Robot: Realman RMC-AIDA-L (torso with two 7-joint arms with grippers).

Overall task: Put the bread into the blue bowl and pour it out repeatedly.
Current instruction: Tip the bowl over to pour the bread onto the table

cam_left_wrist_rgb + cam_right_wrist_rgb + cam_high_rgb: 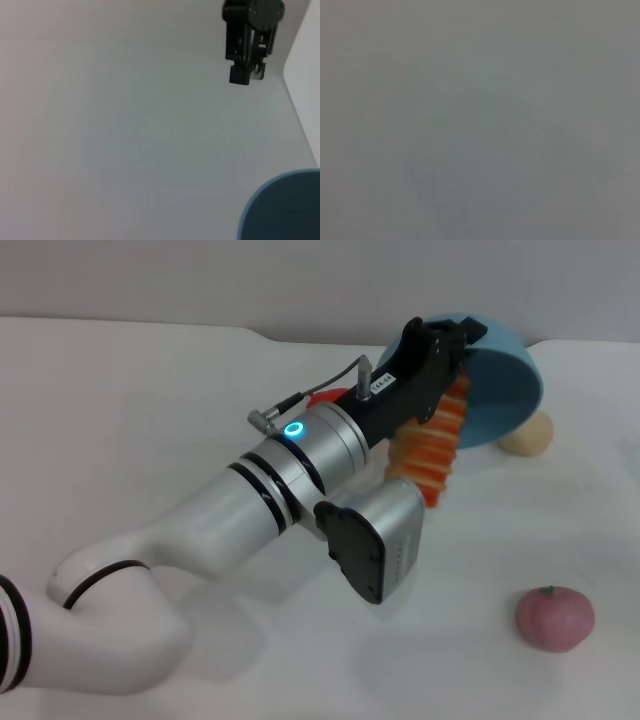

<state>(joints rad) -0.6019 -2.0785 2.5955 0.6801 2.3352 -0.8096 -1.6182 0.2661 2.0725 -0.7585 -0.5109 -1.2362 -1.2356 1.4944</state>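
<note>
The bowl (pixel 500 390), gripped at its rim by the left gripper (pixel 452 340), is tipped at one o'clock, the bread (pixel 432 445) sliding out mid-pour; the right gripper is unseen.

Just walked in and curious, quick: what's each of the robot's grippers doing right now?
Left gripper: closed on the rim of the tilted blue bowl.
Right gripper: parked farther off; cannot be told.

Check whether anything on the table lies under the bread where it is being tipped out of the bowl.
Nothing visible does. The left end effector holds the tilted bowl, the bread slides out onto bare table; the beige lump and pink fruit lie apart.
</note>
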